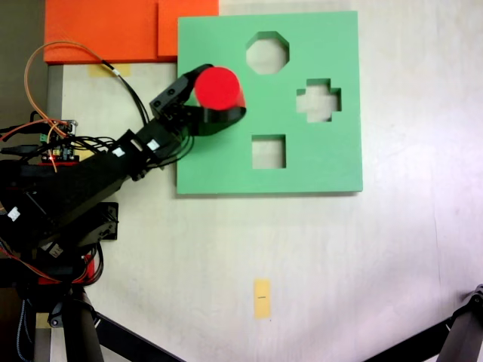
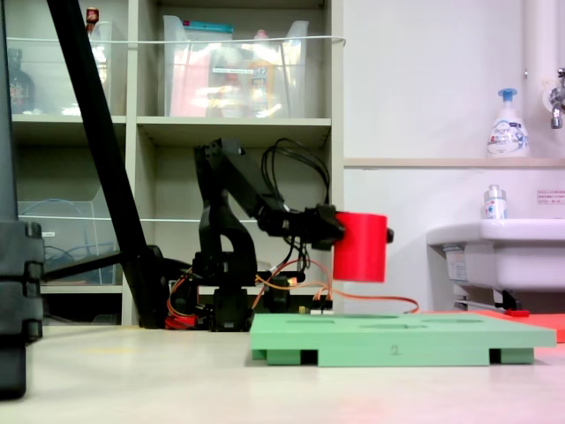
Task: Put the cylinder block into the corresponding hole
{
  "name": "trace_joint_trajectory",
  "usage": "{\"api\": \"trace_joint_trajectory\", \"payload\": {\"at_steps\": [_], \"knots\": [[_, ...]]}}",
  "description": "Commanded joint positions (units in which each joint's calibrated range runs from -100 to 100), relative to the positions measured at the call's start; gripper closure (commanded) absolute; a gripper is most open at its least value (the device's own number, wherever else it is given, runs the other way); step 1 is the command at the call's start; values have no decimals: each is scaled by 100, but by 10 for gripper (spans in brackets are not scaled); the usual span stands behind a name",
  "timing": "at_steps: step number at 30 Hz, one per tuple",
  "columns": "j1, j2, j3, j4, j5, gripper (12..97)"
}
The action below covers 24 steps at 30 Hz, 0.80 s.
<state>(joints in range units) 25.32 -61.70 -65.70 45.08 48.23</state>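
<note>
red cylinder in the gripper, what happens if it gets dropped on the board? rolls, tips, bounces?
The cylinder block looks like light foam, so a drop would probably be soft with little bounce. It is short with a flat round top, so it likely lands stable unless tipped onto its side, where it could roll across the green foam board.

top-down over table | low side-on, table level | share green board [image 1: 226,162]
</note>
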Motion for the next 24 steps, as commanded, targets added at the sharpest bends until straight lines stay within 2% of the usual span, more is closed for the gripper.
{"api": "trace_joint_trajectory", "payload": {"at_steps": [1, 8, 24], "knots": [[63, -213, 0, 157, -39, 705], [181, 38, -209, 215, -29, 705], [264, 2203, 349, 995, -29, 705]]}}
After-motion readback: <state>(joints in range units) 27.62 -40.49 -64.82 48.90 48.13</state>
